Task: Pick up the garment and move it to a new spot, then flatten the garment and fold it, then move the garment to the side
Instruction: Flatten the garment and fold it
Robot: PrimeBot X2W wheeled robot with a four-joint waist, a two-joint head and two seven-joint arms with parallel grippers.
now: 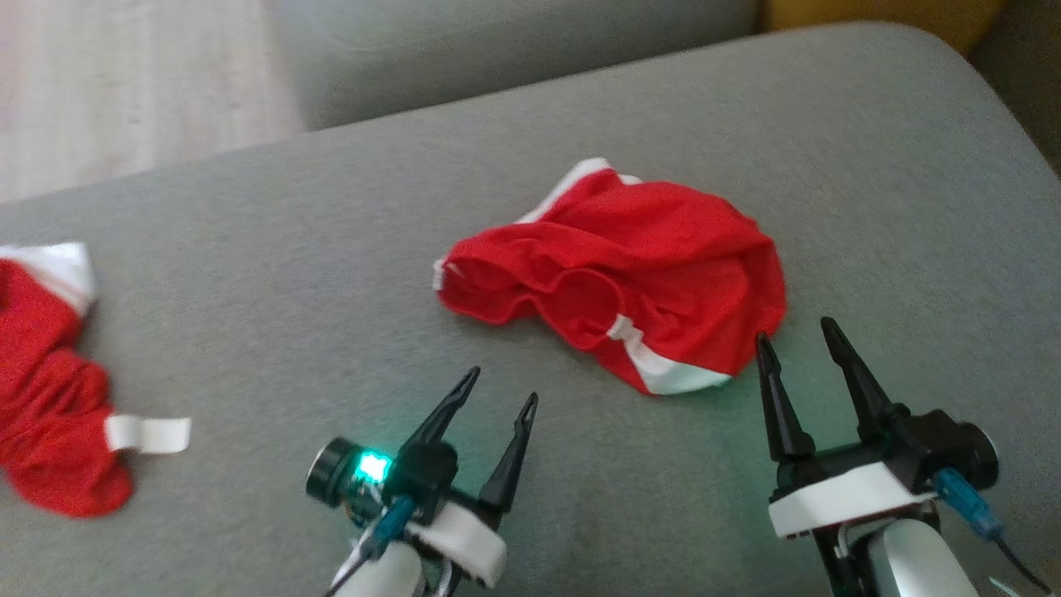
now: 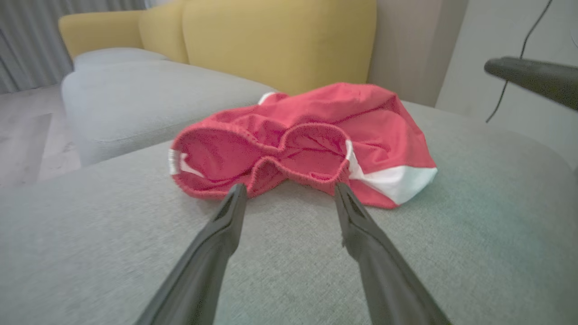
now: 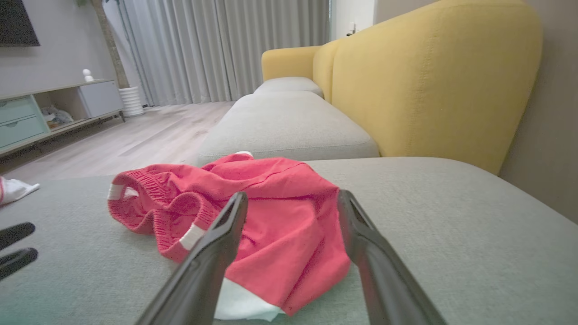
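Observation:
The garment (image 1: 630, 274) is a crumpled pair of red shorts with white trim, lying on the grey cushion (image 1: 290, 249). Its elastic waistband gapes toward my left gripper (image 1: 501, 385), which hovers open a short way in front of it. In the left wrist view the waistband of the garment (image 2: 289, 149) sits just beyond the fingertips of that gripper (image 2: 289, 189). My right gripper (image 1: 794, 332) is open at the garment's near right corner, apart from the cloth. The right wrist view has the garment (image 3: 280, 212) right before the open gripper (image 3: 292, 198).
A second red and white piece of clothing (image 1: 50, 390) lies bunched at the cushion's left edge. A yellow sofa back (image 3: 433, 85) rises behind, with another grey seat (image 3: 289, 122) beside it. Wooden floor (image 1: 124, 83) lies beyond the cushion's far left edge.

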